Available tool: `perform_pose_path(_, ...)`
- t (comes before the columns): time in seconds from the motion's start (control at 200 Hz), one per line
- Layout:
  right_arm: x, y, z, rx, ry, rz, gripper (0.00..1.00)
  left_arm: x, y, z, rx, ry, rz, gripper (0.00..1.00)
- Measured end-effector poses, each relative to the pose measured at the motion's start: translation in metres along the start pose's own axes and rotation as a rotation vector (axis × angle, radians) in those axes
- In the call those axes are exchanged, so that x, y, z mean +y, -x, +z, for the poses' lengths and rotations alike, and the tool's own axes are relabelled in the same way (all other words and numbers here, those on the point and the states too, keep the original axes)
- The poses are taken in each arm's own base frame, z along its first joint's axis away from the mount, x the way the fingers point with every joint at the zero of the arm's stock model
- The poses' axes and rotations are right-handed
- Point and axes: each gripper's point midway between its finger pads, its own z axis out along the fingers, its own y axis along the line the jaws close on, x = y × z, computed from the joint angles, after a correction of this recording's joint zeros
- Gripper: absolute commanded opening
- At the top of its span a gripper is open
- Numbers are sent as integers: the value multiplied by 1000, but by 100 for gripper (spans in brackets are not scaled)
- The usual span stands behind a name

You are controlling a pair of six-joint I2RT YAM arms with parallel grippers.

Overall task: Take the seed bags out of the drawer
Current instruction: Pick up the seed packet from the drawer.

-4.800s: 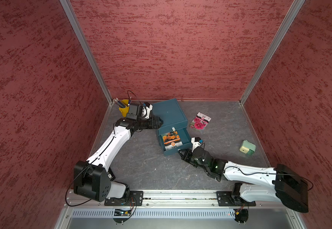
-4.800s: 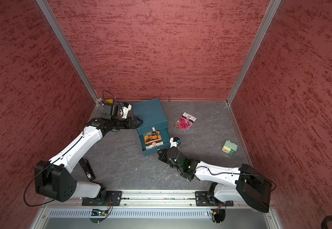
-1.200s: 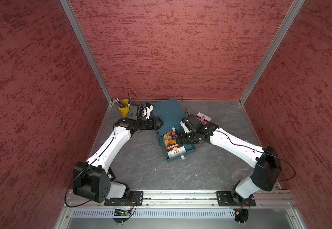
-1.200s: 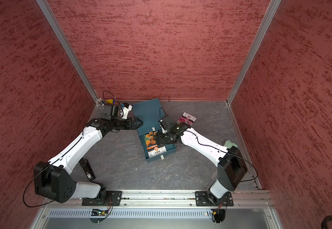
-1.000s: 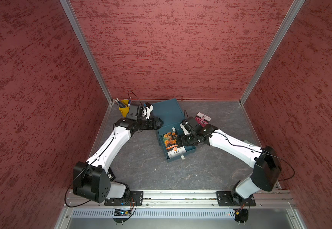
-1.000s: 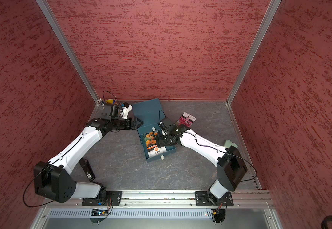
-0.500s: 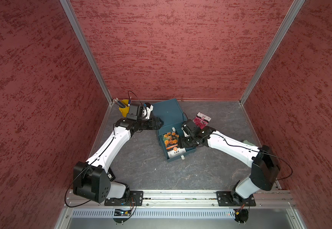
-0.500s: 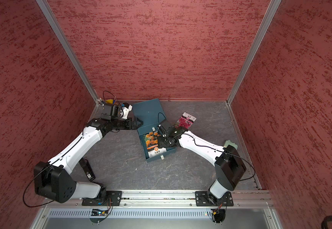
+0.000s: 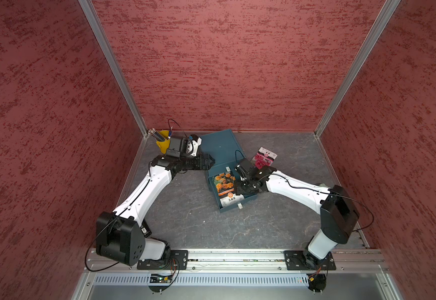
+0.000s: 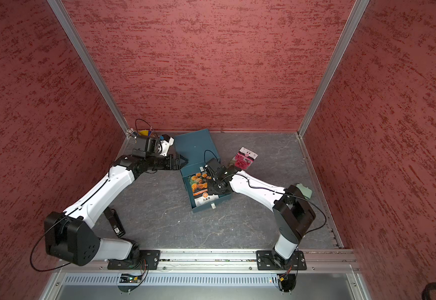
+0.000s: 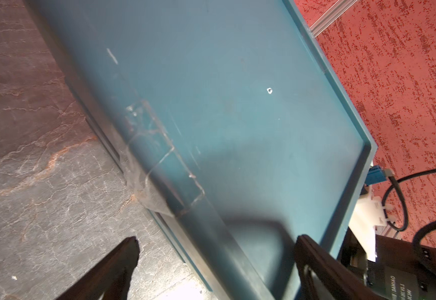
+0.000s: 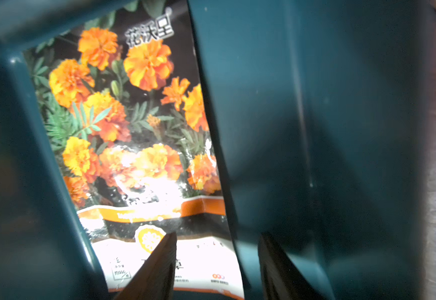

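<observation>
- Right end effector (image 12: 217, 236): jaws apart inside the drawer (image 9: 231, 206), straddling one edge of the marigold seed bag (image 9: 224, 185); nothing gripped.
- Pink seed bag (image 9: 265, 157): on the table (image 9: 185, 220), beside the cabinet (image 9: 219, 145).
- Left end effector (image 11: 215, 241): open, at the cabinet's side.

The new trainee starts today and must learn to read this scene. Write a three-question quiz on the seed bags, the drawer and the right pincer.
1. True or false: the pink seed bag lies inside the drawer.
2. Pick one. The right pincer is: A. inside the drawer, jaws apart; B. shut on the pink seed bag; C. out of every view.
3. Fill in: the seed bag lying in the drawer shows ____ flowers.

Key:
1. False. It lies on the table beside the cabinet.
2. A.
3. Orange.
</observation>
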Motion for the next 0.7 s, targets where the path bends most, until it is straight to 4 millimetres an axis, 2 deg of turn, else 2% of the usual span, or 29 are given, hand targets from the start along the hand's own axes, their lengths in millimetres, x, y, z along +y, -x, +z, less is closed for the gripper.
perform_pose_path(0.271, 4, 4, 7, 4, 1, 19, 56, 0, 0, 0, 1, -1, 0, 97)
perform_pose_path(0.701, 28, 7, 10, 17, 119, 52, 56, 0, 0, 0, 1, -1, 0, 97)
